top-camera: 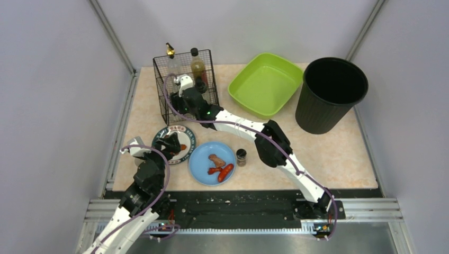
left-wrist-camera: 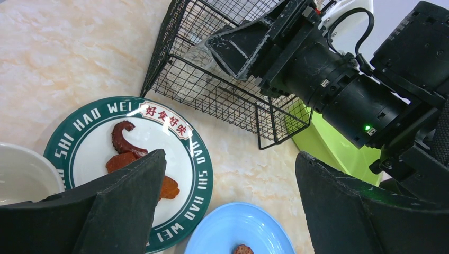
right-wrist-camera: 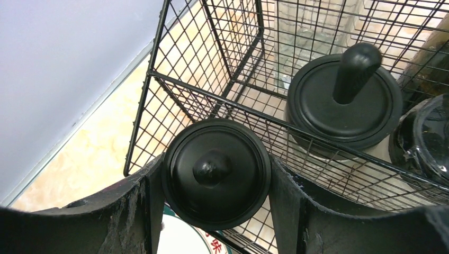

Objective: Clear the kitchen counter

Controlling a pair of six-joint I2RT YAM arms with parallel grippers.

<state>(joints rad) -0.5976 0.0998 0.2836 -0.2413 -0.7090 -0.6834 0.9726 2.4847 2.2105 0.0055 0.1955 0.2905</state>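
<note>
Right gripper [right-wrist-camera: 214, 203] holds a jar [right-wrist-camera: 216, 169] at the basket [right-wrist-camera: 185, 53] rim, in the counter's [top-camera: 339, 153] far-left corner. It likely needs lowering inside, then releasing. Left gripper [left-wrist-camera: 233, 185] is open.

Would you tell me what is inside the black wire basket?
In the basket stand a clear bottle, a brown bottle and a black-lidded jar. The right arm covers its near part from above, so the floor there is hidden.

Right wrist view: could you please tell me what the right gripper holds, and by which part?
The right gripper clamps a black knobbed lid across its round rim.
</note>
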